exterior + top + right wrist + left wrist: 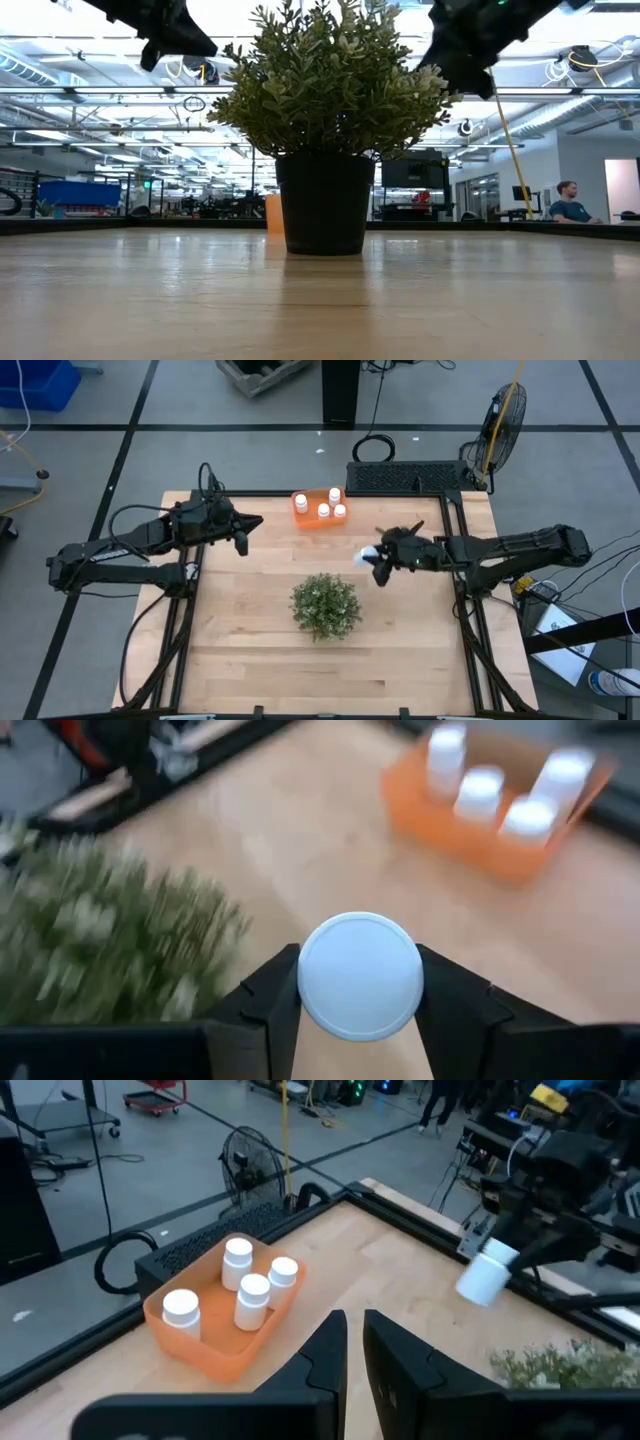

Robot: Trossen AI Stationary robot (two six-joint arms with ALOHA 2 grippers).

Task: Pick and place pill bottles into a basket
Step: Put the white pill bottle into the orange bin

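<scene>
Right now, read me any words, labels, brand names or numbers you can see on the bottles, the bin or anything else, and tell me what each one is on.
None can be read.
Pill bottles in the orange basket: plain white where they show, no label seen.
Bottle in the right gripper jaws: blank white cap; in the left wrist view its side shows no print.
Plant pot: plain dark, no marking.
Room behind: signs and screens too small or blurred to read.
</scene>
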